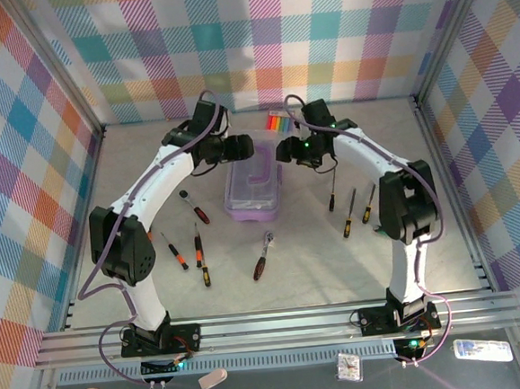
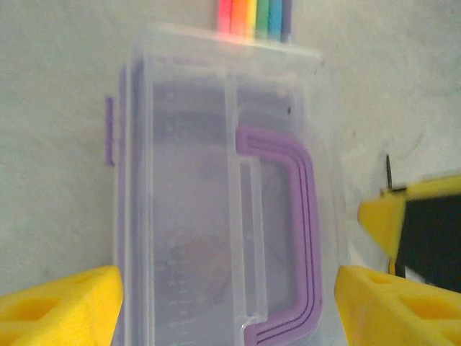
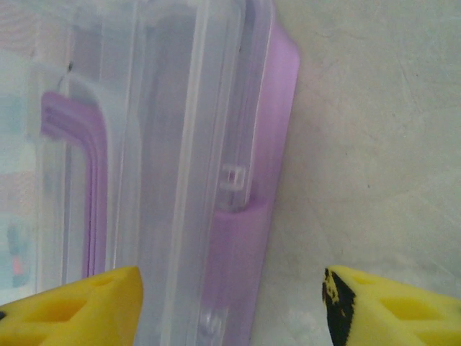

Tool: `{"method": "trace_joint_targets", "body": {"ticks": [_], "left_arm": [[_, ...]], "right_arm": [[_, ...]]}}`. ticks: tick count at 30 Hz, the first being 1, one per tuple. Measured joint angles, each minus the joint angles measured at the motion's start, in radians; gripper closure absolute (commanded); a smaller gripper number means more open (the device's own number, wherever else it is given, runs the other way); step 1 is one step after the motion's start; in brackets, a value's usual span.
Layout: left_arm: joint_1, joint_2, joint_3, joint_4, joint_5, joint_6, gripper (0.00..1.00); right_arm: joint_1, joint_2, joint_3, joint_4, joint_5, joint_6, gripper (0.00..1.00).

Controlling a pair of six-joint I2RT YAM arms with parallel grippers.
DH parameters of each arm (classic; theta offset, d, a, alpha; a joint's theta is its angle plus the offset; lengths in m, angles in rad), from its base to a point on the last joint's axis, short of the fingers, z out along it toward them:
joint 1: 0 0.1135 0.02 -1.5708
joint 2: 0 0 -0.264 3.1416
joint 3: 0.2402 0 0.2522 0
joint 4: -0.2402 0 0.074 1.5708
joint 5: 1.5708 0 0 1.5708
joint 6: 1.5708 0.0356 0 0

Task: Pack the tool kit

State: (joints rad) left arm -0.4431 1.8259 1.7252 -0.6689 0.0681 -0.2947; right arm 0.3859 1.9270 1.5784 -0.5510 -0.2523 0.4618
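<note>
The tool kit (image 1: 253, 190) lies in the middle of the table, a clear-lidded case on a purple base, lid down. Both grippers hover over its far end. My left gripper (image 1: 243, 148) is open, and in its wrist view its yellow pads (image 2: 65, 306) stand at the two long sides of the case (image 2: 202, 202), beside the purple handle (image 2: 306, 216). My right gripper (image 1: 285, 149) is open too. It straddles the case's right edge (image 3: 238, 216), one pad (image 3: 72, 310) over the lid and the other over bare table. Loose screwdrivers (image 1: 202, 256) and a ratchet (image 1: 262, 256) lie on the table.
A rainbow-striped packet (image 1: 278, 121) lies just behind the case. Several screwdrivers (image 1: 175, 251) and a ratchet (image 1: 194, 206) lie to the case's left. Three screwdrivers (image 1: 349, 213) lie to its right, near the right arm. Checked walls close in three sides.
</note>
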Motion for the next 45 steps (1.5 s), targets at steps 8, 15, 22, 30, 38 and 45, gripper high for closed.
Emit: {"method": "trace_joint_targets", "body": {"ticks": [8, 15, 22, 30, 38, 45], "left_arm": [[0.0, 0.036, 0.06, -0.114, -0.06, 0.014, 0.17], [-0.053, 0.2, 0.253, -0.28, -0.097, 0.083, 0.07], [-0.087, 0.277, 0.307, -0.369, -0.14, 0.105, 0.13], [-0.087, 0.301, 0.309, -0.407, -0.175, 0.101, 0.15], [-0.084, 0.311, 0.315, -0.412, -0.177, 0.1, 0.25], [-0.062, 0.283, 0.268, -0.374, -0.14, 0.103, 0.36]], "right_arm": [[-0.006, -0.277, -0.381, 0.172, -0.049, 0.001, 0.27], [-0.007, -0.369, -0.539, 0.247, -0.097, 0.001, 0.25], [-0.008, -0.369, -0.558, 0.287, -0.142, 0.001, 0.25], [-0.014, -0.349, -0.558, 0.323, -0.191, 0.002, 0.26], [-0.021, -0.277, -0.558, 0.375, -0.254, 0.022, 0.26], [-0.064, -0.17, -0.558, 0.526, -0.391, 0.106, 0.18]]}}
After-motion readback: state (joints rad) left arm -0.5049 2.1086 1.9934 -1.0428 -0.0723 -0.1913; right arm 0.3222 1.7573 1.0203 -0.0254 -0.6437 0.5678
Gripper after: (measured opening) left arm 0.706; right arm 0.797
